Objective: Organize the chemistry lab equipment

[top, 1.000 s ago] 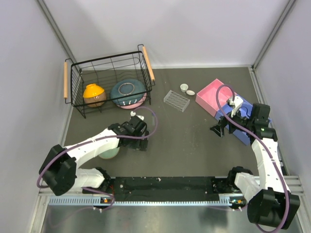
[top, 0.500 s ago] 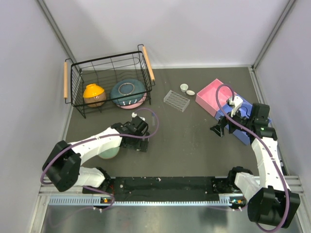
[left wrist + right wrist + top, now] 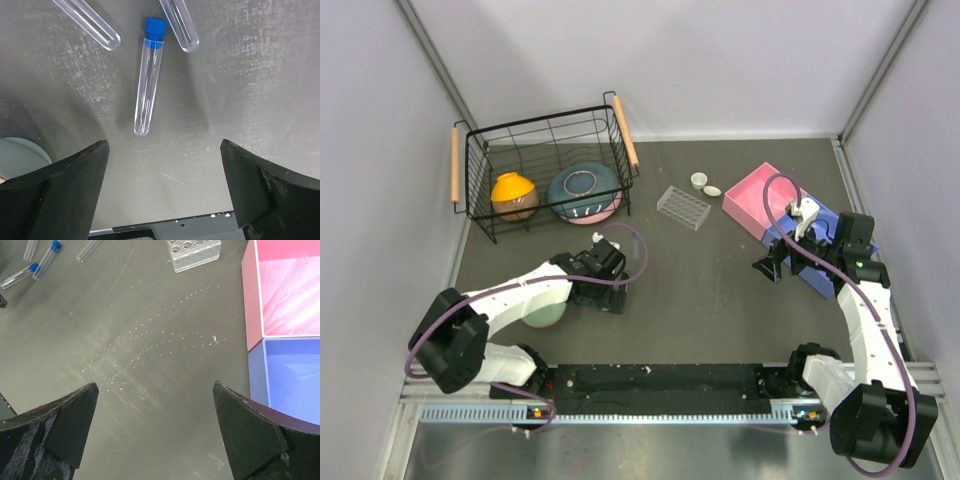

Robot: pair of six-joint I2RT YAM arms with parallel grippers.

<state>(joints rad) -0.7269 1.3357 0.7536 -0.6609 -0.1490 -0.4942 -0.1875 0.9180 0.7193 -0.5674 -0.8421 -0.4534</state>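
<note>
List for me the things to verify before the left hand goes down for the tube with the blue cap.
1. Left hand open: ok, jaws wide apart.
2. Blue-capped tube lined up with the gap: ok, it lies lengthwise ahead of it.
3. Tube free of neighbours: cannot tell; another capped tube lies right beside its cap.
4. Green bowl clear of the fingers: cannot tell, it sits close to one finger.
5. Tube rack ready: ok, the visible wells are empty.
6. Right hand out of the way: ok, open, well away from that tube.
</note>
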